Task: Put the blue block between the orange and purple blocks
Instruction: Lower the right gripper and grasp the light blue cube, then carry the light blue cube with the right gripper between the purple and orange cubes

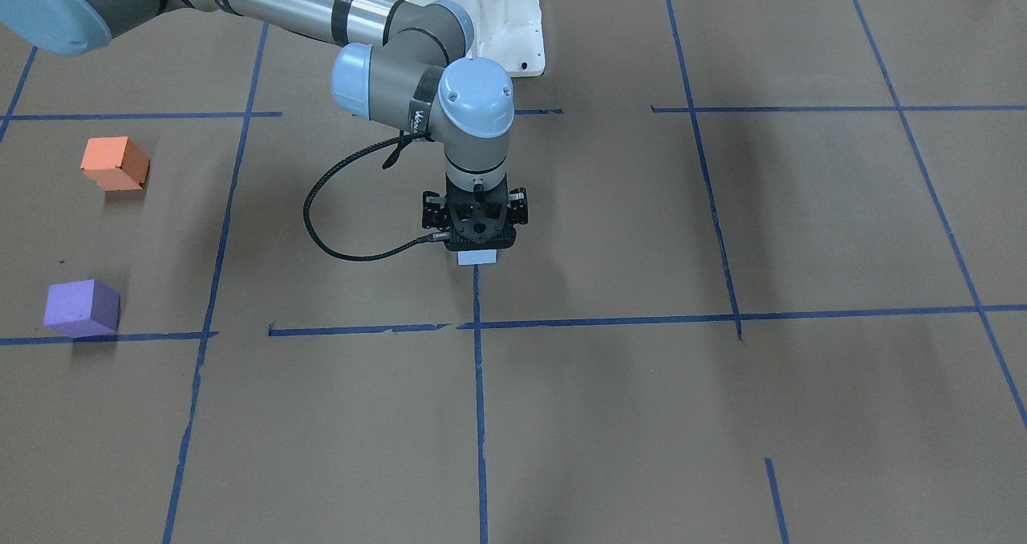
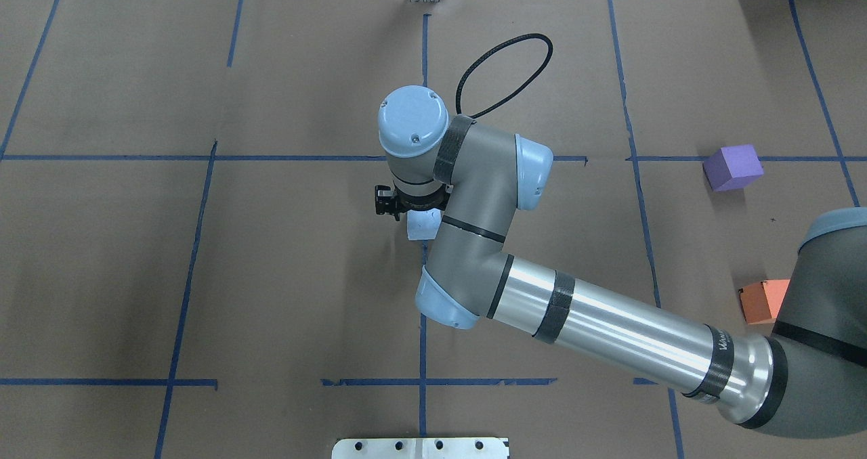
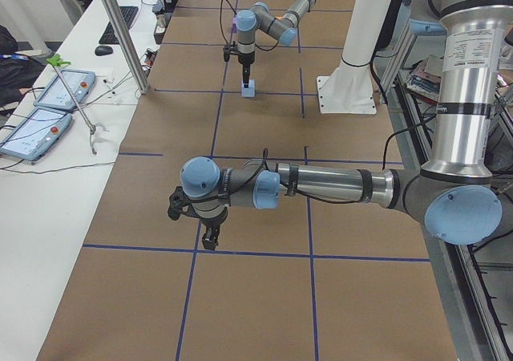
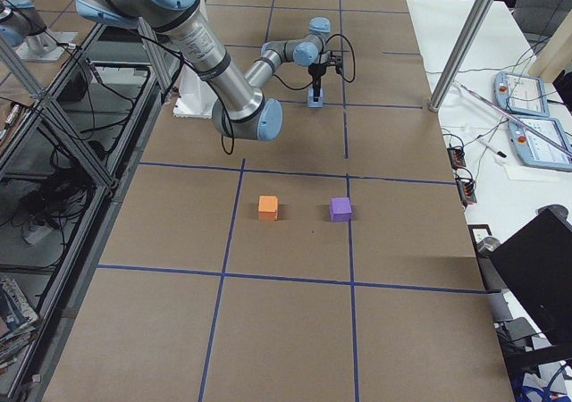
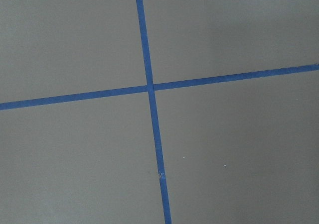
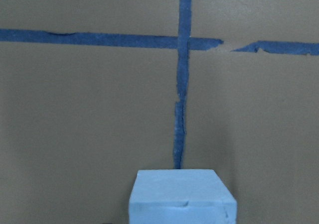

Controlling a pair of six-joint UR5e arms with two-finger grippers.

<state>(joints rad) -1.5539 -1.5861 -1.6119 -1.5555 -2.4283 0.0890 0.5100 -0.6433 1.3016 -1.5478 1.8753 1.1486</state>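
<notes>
The light blue block (image 1: pixel 476 258) sits on a blue tape line at the table's middle. It also shows in the overhead view (image 2: pixel 420 226) and at the bottom of the right wrist view (image 6: pixel 182 196). My right gripper (image 1: pixel 477 245) stands straight down directly over it. It is open. The orange block (image 1: pixel 115 163) and the purple block (image 1: pixel 82 307) stand apart on my right side, with bare table between them. My left gripper (image 3: pixel 210 237) hovers over a tape crossing, and I cannot tell its state.
Blue tape lines (image 1: pixel 477 416) split the brown table into squares. A white stand between the arms sits at the robot's edge. A side table with teach pendants (image 3: pixel 56 88) runs along the far side. My right forearm (image 2: pixel 609 323) partly covers the orange block (image 2: pixel 762 301) in the overhead view.
</notes>
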